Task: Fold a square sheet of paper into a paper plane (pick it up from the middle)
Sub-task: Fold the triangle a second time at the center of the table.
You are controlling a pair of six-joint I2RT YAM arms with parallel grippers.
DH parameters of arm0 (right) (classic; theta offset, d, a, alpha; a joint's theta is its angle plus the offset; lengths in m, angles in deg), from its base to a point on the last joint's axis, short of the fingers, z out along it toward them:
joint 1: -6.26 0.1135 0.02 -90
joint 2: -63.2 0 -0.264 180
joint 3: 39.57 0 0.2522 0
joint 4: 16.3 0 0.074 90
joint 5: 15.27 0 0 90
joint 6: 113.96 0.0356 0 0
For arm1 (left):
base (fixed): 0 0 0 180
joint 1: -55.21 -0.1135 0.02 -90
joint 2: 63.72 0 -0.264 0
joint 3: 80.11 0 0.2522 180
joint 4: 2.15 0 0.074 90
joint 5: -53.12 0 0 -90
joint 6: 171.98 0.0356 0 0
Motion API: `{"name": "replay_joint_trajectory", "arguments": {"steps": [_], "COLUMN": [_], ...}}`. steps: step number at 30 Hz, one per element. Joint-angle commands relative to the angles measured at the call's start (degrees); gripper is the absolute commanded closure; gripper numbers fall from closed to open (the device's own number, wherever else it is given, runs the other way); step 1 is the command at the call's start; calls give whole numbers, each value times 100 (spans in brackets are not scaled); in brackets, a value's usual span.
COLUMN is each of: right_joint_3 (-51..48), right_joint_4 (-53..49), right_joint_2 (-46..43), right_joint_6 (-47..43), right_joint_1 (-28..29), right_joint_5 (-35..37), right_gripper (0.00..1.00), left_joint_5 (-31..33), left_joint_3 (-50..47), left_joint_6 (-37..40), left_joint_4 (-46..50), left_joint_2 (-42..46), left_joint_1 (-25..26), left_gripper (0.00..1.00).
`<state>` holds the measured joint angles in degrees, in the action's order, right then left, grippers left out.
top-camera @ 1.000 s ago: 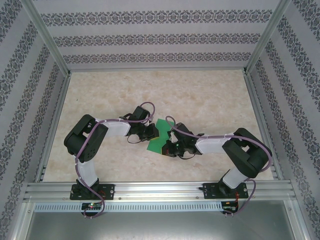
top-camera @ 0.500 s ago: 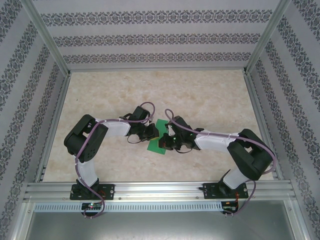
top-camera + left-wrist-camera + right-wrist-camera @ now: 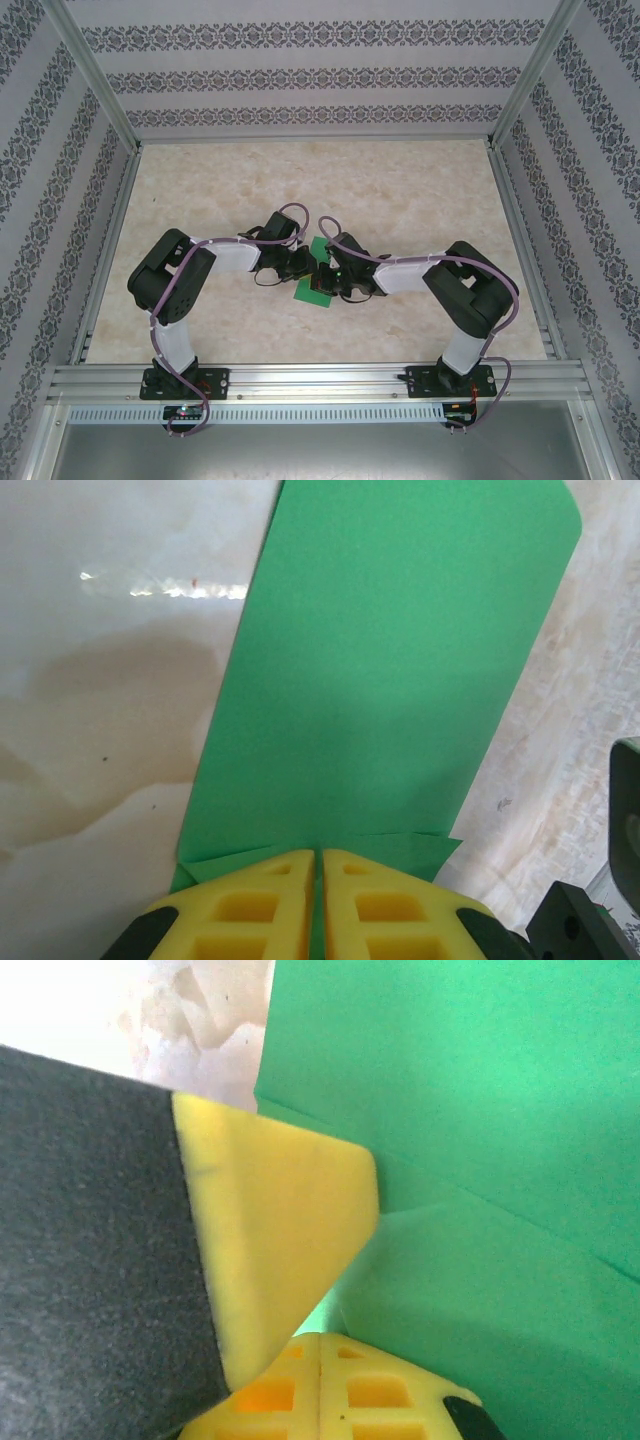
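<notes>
The green sheet of paper (image 3: pixel 314 291) lies folded into a long strip in the middle of the table, between the two grippers. In the left wrist view the sheet of paper (image 3: pixel 400 670) stretches away from my left gripper (image 3: pixel 318 853), which is slightly open at its near folded edge, a green sliver showing between the yellow fingers. From above, the left gripper (image 3: pixel 307 266) and the right gripper (image 3: pixel 328 272) almost meet over the sheet. My right gripper (image 3: pixel 320 1338) is shut with nothing between its fingers, tips against the paper (image 3: pixel 480 1110), right beside a left finger (image 3: pixel 280 1230).
A marble-patterned tabletop (image 3: pixel 400 190) is walled by patterned panels and aluminium rails (image 3: pixel 300 378). Both arms bend inward from their bases at the near edge. Part of the right gripper's black body (image 3: pixel 600 920) shows at the lower right of the left wrist view.
The right arm has swung left, bringing its shut gripper along the sheet up to the left gripper. The left arm and its gripper have stayed still.
</notes>
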<state>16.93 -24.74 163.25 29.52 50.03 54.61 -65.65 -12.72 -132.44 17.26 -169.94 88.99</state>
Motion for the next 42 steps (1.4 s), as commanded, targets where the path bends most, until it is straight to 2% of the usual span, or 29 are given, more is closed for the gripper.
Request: {"name": "replay_joint_trajectory", "arguments": {"steps": [1,6,11,24,30,33,35,37,42], "right_joint_3": [-134,-118,-565,-1547,-1633,-1548,-1448,-1301,-899], "right_joint_4": [568,146,424,126,-187,-417,-489,-633,-494], "right_joint_2": [19,197,-34,-1207,-1901,-2308,-2423,-2412,-1890], "right_joint_6": [304,490,543,556,434,380,343,292,181], "right_joint_1": [-36,-42,41,150,-35,-205,-321,-398,-459], "right_joint_5": [254,279,-141,-323,-93,397,583,746,591], "right_gripper": [98,99,97,95,93,81,78,70,63], "left_joint_5": [277,287,337,381,322,268,232,212,277], "left_joint_3": [-98,-91,-150,-168,-210,-293,-333,-359,-309], "left_joint_6": [-96,-79,-87,-131,-181,-266,-319,-364,-353], "left_joint_4": [181,224,258,257,183,73,16,6,128], "left_joint_2": [-45,-22,38,31,47,116,185,296,698], "left_joint_1": [20,16,20,15,18,23,30,39,43], "left_gripper": [87,87,87,87,87,87,86,86,82]}}
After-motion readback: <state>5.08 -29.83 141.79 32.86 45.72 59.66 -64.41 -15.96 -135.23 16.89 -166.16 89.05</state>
